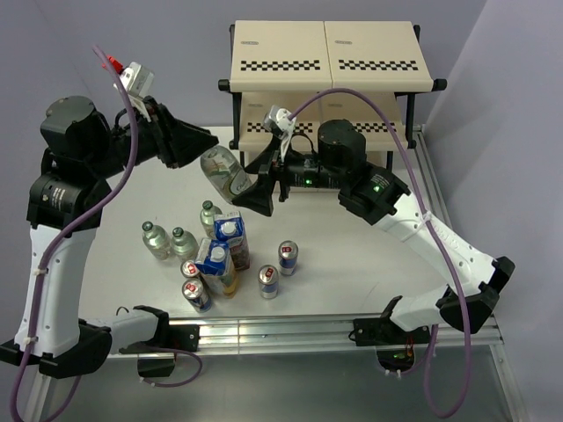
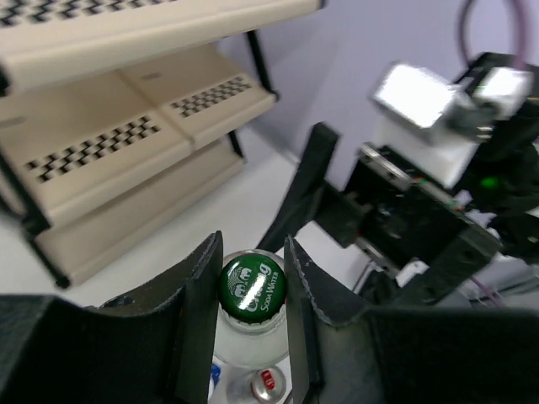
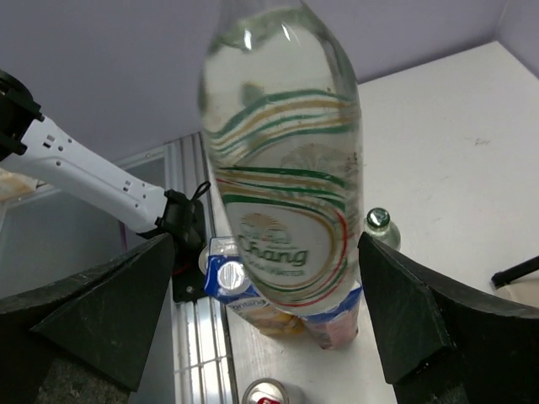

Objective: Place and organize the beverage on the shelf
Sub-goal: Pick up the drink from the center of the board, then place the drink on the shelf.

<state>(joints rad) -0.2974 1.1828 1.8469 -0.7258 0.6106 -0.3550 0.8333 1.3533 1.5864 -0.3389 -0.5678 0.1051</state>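
My left gripper is shut on the green cap of a clear soda-water bottle and holds it tilted in the air, in front of the shelf. In the top view the bottle hangs between my left gripper and my right gripper. In the right wrist view the bottle's labelled body stands between the wide-open fingers of my right gripper, with a gap on each side. The shelf's beige boards carry no drinks where they show.
On the table below stand three more clear bottles, two juice cartons and several blue-and-silver cans. The cartons sit right under the held bottle. A metal rail runs along the near edge.
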